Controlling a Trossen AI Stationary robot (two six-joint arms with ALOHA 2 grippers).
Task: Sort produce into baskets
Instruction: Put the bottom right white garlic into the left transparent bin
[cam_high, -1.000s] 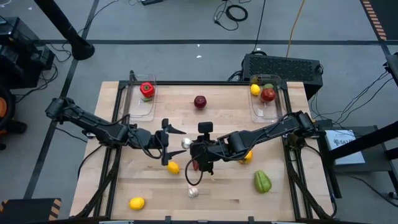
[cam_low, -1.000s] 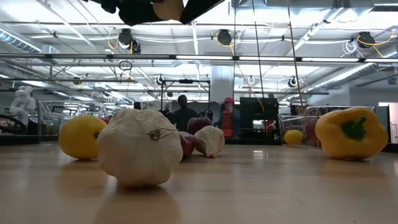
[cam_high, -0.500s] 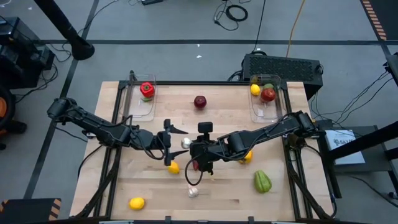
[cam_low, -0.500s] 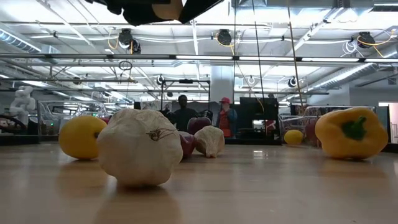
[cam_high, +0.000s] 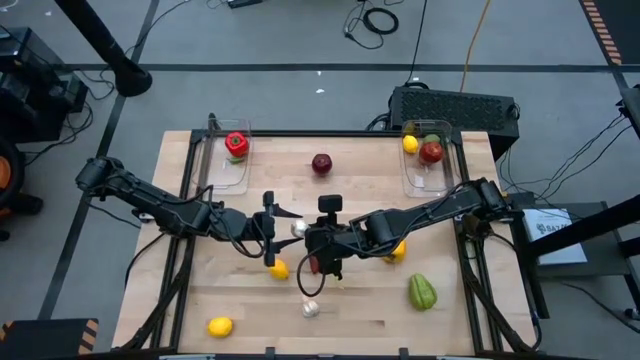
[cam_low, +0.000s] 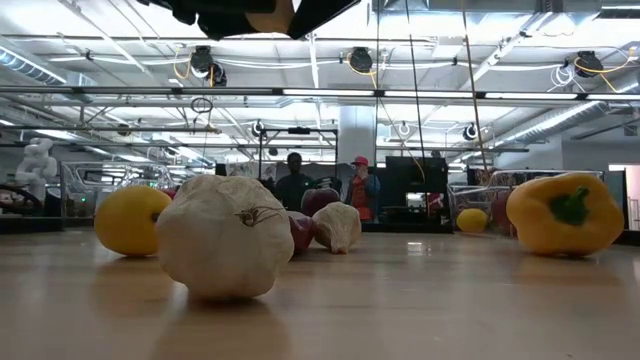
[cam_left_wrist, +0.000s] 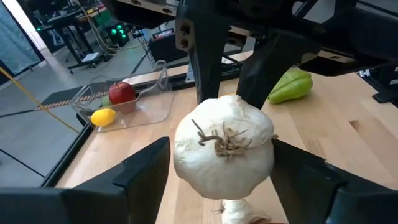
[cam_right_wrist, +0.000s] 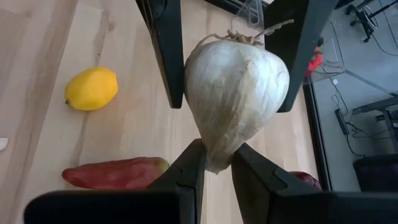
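A white garlic bulb (cam_high: 298, 230) hangs above the table's middle between my two grippers. My right gripper (cam_right_wrist: 217, 167) is shut on its pointed stem end. My left gripper (cam_left_wrist: 221, 163) faces the bulb's root end, with one finger on each side of the bulb. A red chili (cam_high: 315, 263) and a lemon (cam_high: 279, 268) lie on the table below. The left clear bin (cam_high: 226, 168) holds a red pepper (cam_high: 236, 145). The right clear bin (cam_high: 428, 172) holds a lemon (cam_high: 410, 144), an apple (cam_high: 431, 152) and a green piece. My left gripper has the bulb's widest part (cam_left_wrist: 186, 155) between its two fingers, which are still closing on the bulb's opposite sides. It comes level from the table's left. The bulb is clear of the table. My right gripper pinches the narrow stem tip (cam_right_wrist: 216, 158) between its two fingertips, coming slanted down from the table's right. The bulb stands out beyond the fingers, root end away from them.
On the table lie an apple (cam_high: 321, 163) at the far middle, a yellow pepper (cam_high: 397, 250) under the right arm, a green pepper (cam_high: 422, 292), a second garlic (cam_high: 310, 308) and a lemon (cam_high: 220, 326) near the front. A black box (cam_high: 455, 105) stands behind the right bin.
My left gripper has moved a little toward the table's right edge, closer onto the garlic. The garlic and my right gripper have stayed in place.
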